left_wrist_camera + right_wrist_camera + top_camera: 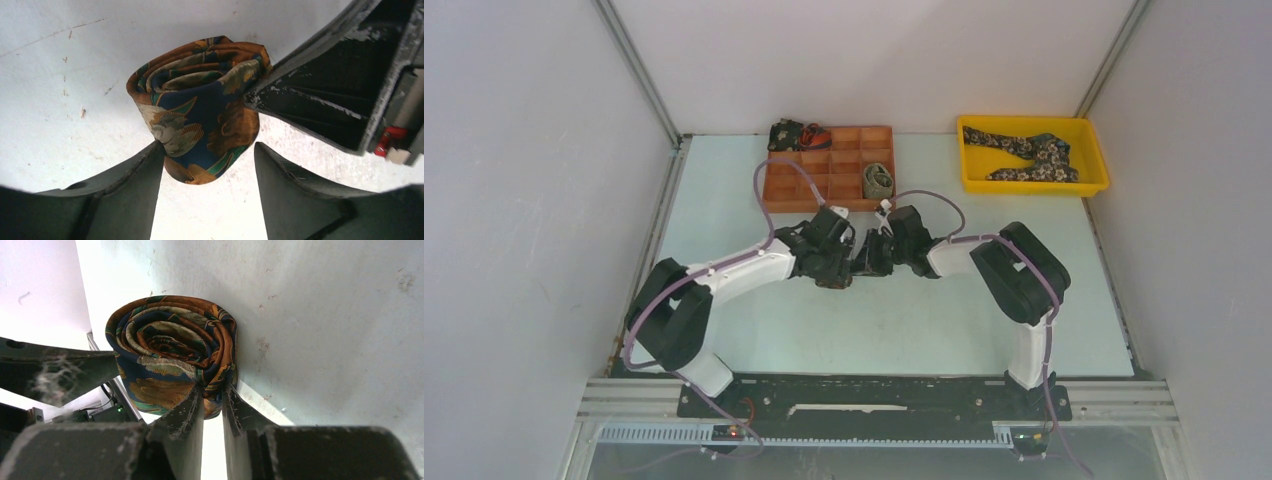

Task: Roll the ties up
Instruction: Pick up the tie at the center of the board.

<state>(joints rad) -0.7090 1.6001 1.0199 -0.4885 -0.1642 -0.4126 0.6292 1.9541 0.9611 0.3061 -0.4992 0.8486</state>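
A rolled tie (200, 115), navy with orange, green and cream flowers, is a tight coil (170, 350) just above the pale table. My right gripper (214, 390) is shut on the coil's outer layers at its lower right edge. My left gripper (207, 155) is open, its fingers standing either side of the coil's lower end; the left finger looks to touch the cloth, the right one stands apart. In the top view the two grippers, left (849, 262) and right (879, 255), meet mid-table and hide the coil.
An orange compartment tray (824, 185) at the back holds an olive coil (879, 180) and two dark coils (786, 134). A yellow bin (1034, 186) at the back right holds an unrolled floral tie (1029, 150). Purple cables loop over both arms.
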